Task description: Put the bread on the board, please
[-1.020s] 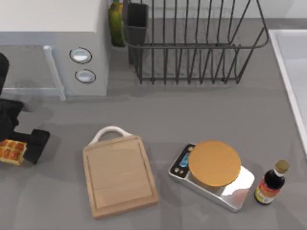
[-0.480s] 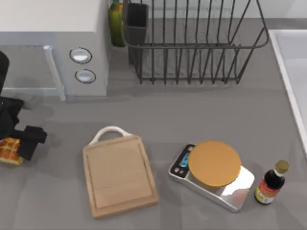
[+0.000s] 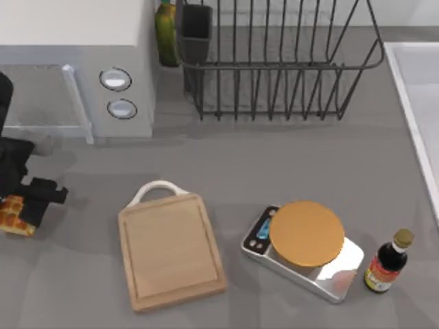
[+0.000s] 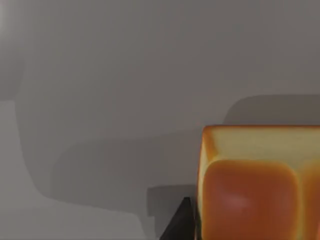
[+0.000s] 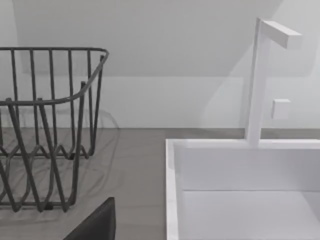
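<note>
The bread [image 3: 12, 216], a small golden-orange bun, lies on the grey table at the far left edge of the top view. My left gripper [image 3: 24, 205] hangs right over it, open, and its black body hides part of the bun. One dark fingertip [image 4: 181, 226] shows close beside the bread [image 4: 250, 195] in the left wrist view. The board [image 3: 171, 250], light wood with a white loop handle, lies flat to the right of the bread with nothing on it. A dark part of my right gripper [image 5: 95, 225] shows in the right wrist view, parked near the sink.
A silver scale [image 3: 305, 250] with a round orange-tan disc stands right of the board, with a dark sauce bottle [image 3: 387, 262] beside it. A microwave [image 3: 75, 68], a green bottle [image 3: 165, 31] and a wire dish rack [image 3: 274, 58] line the back. A white sink [image 5: 240, 190] is at the right.
My left gripper has shifted a little left and toward the back over the bread, covering more of it. The board and the scale have not moved.
</note>
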